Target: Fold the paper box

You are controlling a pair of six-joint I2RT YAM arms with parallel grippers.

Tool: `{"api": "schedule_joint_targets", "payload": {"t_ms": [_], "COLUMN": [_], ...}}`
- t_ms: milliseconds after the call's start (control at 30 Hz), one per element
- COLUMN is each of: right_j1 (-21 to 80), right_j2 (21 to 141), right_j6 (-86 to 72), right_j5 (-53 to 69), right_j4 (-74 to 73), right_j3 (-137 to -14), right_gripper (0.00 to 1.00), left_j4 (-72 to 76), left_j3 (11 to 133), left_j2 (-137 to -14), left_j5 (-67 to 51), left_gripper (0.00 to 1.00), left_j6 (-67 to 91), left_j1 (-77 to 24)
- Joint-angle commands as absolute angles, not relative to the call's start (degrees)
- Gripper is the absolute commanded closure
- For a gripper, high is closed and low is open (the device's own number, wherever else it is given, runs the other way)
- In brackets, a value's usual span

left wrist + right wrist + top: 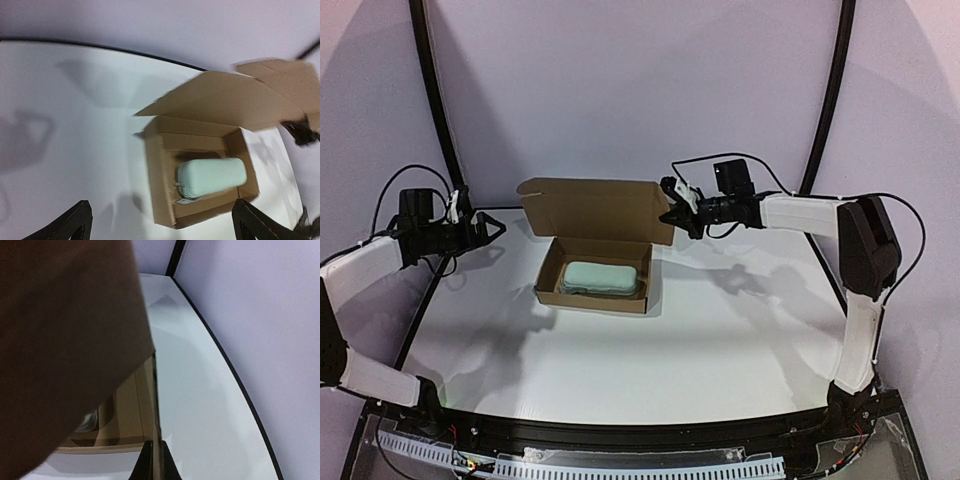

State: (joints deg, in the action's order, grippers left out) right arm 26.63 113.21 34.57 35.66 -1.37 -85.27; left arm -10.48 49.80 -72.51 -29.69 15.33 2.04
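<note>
The brown paper box [590, 298] stands lid-up, right pincer [672, 216] clamped on its edge, left pincer [492, 230] agape.

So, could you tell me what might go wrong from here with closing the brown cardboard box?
The right gripper pinches only the right edge of the upright lid of the brown corrugated cardboard box, so the flap could slip out or crease. The left gripper stands open, apart from the box, so nothing steadies the base; it might slide on the white table when the lid is pulled.
</note>
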Motion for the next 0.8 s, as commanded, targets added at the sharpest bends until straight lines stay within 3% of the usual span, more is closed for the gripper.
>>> {"api": "schedule_joint_targets", "payload": {"t_ms": [0,233,400,667,767], "right_j1": [25.8,25.2,24.8,24.4,24.0], "right_j2": [116.1,118.5,120.3,125.1,126.5], "right_j6": [38.0,40.1,41.1,42.7,42.7], "right_j5": [43.0,44.0,44.2,46.4,47.7], "right_j4": [-10.4,-15.4,-19.5,-27.3,-27.6], "right_j3": [-90.9,-95.2,-99.8,-109.6,-111.4], "right_gripper": [1.00,1.00,1.00,1.00,1.00], "left_j4": [-4.7,-11.0,-17.2,-16.1,-16.5], "left_j3": [53.0,68.5,79.5,81.1,82.8], "left_j2": [-75.1,-88.8,-99.1,-103.4,-105.3], "left_j5": [-42.9,-48.7,-55.9,-58.8,-59.8], "left_gripper": [0.00,0.00,0.08,0.13,0.22], "left_j6": [5.3,-2.3,-6.0,-8.3,-7.9], "left_j1": [2.2,2.2,2.3,2.2,2.2]}}
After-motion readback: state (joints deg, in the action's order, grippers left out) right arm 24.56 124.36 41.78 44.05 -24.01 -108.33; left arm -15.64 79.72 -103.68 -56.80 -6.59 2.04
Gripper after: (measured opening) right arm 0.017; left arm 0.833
